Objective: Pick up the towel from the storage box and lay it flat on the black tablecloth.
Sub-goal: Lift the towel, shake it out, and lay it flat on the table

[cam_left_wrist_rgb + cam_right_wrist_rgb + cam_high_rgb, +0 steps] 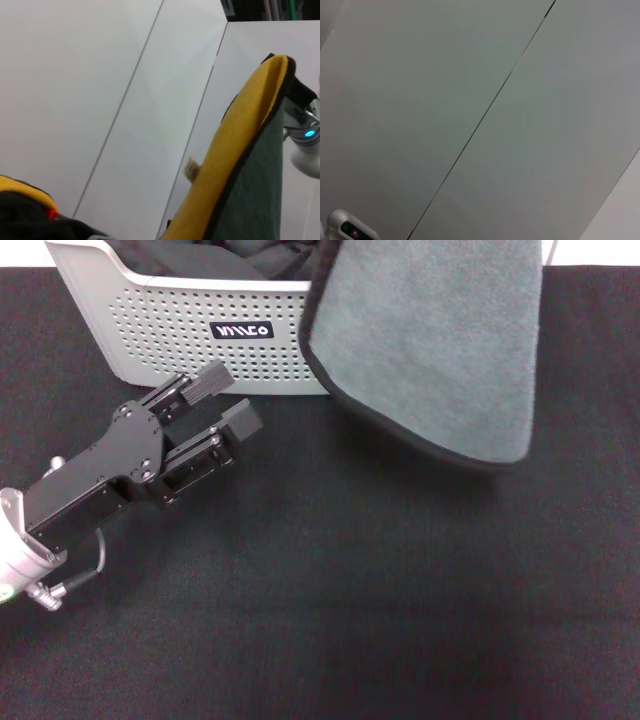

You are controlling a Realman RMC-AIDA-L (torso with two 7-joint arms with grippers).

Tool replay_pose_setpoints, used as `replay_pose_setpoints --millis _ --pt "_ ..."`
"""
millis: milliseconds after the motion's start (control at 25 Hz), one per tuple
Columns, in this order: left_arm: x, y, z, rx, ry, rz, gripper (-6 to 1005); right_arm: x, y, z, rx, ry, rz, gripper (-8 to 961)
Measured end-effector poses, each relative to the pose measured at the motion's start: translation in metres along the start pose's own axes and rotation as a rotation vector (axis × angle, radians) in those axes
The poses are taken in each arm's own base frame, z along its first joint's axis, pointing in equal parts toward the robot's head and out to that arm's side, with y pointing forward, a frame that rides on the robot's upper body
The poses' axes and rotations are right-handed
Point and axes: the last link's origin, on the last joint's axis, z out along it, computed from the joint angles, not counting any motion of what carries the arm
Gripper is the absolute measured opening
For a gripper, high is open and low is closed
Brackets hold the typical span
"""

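The black tablecloth (400,590), a wide matte sheet with a fine grain, covers the whole work surface. At its far edge stands the storage box (150,320), light grey plastic with dotted perforated walls, a rounded rim and a small black label; dark fabric lies inside it. Just beside the box's right end hangs the towel (430,350), grey-green and fleecy with black stitched edging, held up in the air, its lower curved edge above the tablecloth and its left edge overlapping the box's corner. The left gripper (228,402) hovers in front of the box, near its label, its two black fingers apart and empty.

The left wrist view alone shows the towel's (235,165) yellow-orange reverse. The right wrist view shows pale wall panels and a silver device at the lower left corner; the right gripper is partly seen behind the towel in the left wrist view.
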Motion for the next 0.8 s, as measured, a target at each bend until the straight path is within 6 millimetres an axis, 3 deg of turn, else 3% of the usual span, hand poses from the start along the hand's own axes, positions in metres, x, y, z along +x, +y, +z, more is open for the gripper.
replay_pose_setpoints --millis 240,800 --pt "0.001 -0.005 0.012 -0.012 -0.015 -0.02 740 0.0 0.0 0.004 -0.004 -0.005 -0.001 16" --pt "-0.001 -0.007 0.03 -0.019 -0.005 -0.013 723 0.001 0.001 0.017 -0.029 -0.011 0.001 16"
